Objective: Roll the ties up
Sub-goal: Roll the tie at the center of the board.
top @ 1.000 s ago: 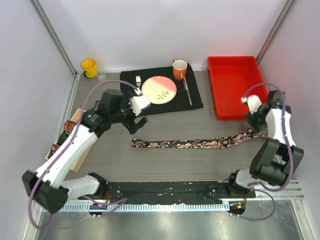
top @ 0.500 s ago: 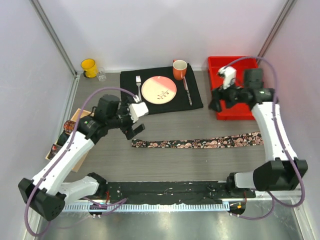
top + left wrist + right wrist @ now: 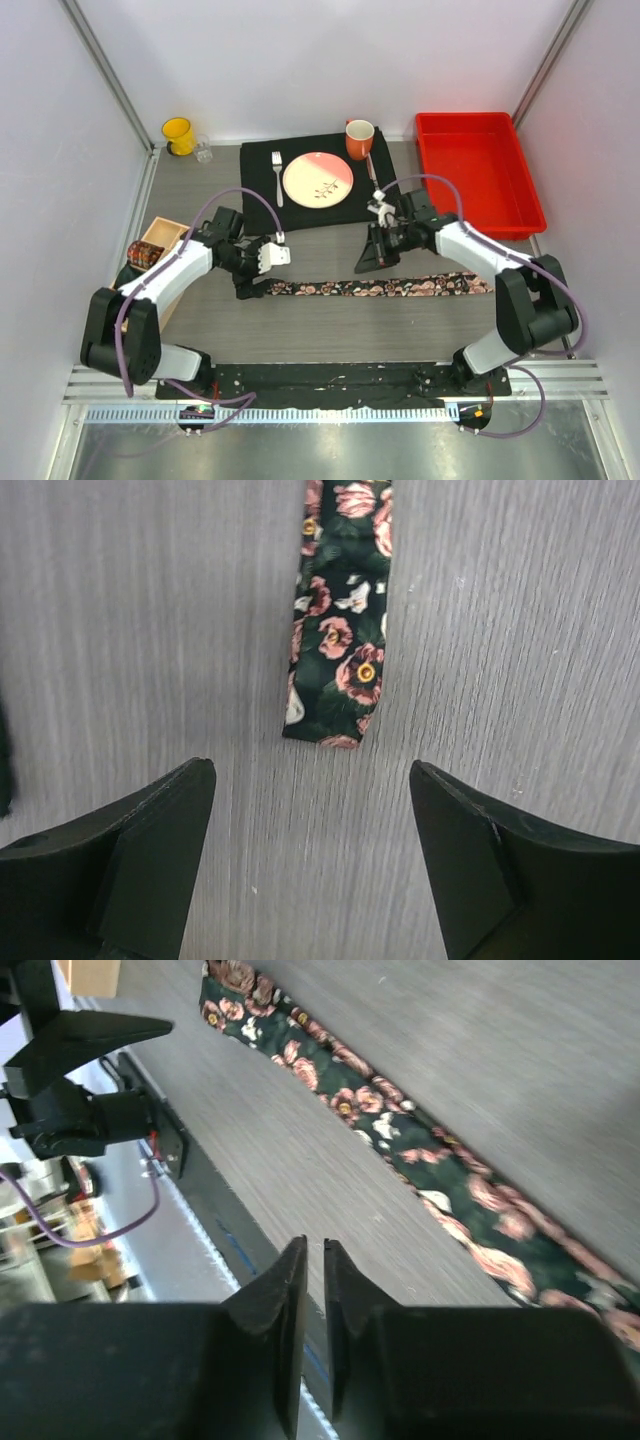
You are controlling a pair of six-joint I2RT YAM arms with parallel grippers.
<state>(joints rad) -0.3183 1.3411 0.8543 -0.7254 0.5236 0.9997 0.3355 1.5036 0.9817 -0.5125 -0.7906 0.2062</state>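
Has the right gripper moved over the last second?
Yes. The right gripper has swung leftward, away from the red bin, and now hangs by the floral tie.

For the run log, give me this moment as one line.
tie: flat, unrolled | left end effector: open, at tie's end | right end effector: shut, empty, near tie's middle

A: We see a long fabric necktie (image 3: 380, 287), black with pink-beige flowers (yellow centres, up close), against the grey wood-grain tabletop (image 3: 320, 330).

B: We also note a plain black rectangular cloth placemat (image 3: 255, 160), a round pink plate (image 3: 318, 179), a red plastic tray (image 3: 480, 175) and a yellow mug (image 3: 178, 135).
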